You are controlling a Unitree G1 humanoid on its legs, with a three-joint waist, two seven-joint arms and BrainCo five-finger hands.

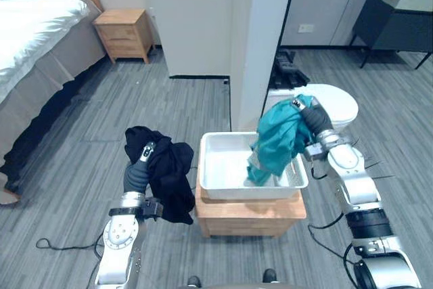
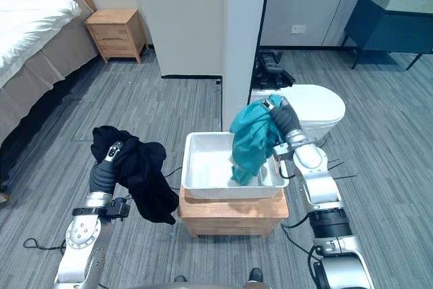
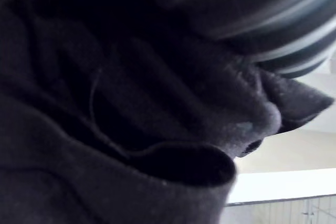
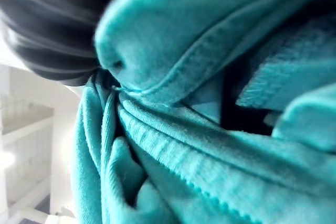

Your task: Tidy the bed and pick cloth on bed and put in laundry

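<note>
Home bedroom, bed (image 1: 34, 32), wooden nightstand (image 1: 125, 32), grey plank floor (image 1: 135, 99)

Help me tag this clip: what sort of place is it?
Probably a bedroom or hotel room: a white bed, a wooden nightstand beside it, a white tub on a wooden stand.

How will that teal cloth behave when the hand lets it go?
Probably floppy: the teal cloth hangs in loose folds from the right hand. Likely light, held up by one bunched grip. It should slump into the white tub below.
</note>
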